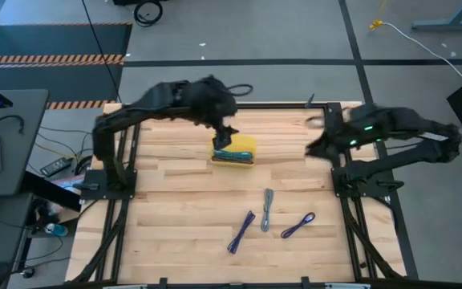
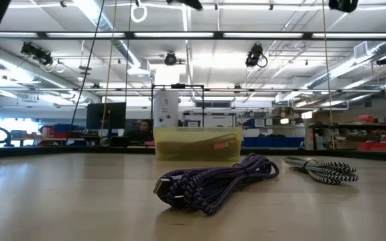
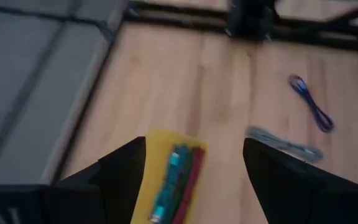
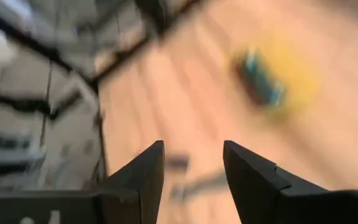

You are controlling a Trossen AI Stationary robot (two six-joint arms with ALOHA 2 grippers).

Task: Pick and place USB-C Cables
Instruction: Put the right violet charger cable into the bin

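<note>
Several cables [image 1: 233,157] already lie in the yellow tray [image 1: 245,144] near the far middle of the table [image 1: 175,201]; the left wrist view shows a teal one and a maroon one side by side in it, and there may be more beneath, though the stack is too small to count. Three cables are left on the bare wood nearer the front edge: a purple cable [image 1: 241,232], a grey cable [image 1: 268,209] just beside it, and a second purple cable [image 1: 297,225] a little to the right. In the low view one purple bundle sits in the foreground, with the grey one behind and to its right and the tray farther back. The left gripper [image 1: 225,133] hangs over the tray's left end, fingers spread with nothing between them, so it looks to have nothing in hand and the tray's load sits free. The right gripper [image 1: 321,128] is up near the far right corner, well apart from the tray and the loose cables, its fingers also spread and empty. By my reckoning the job is more than half done: three cables remain to be fetched to the tray, and neither arm is yet down on any of them.
</note>
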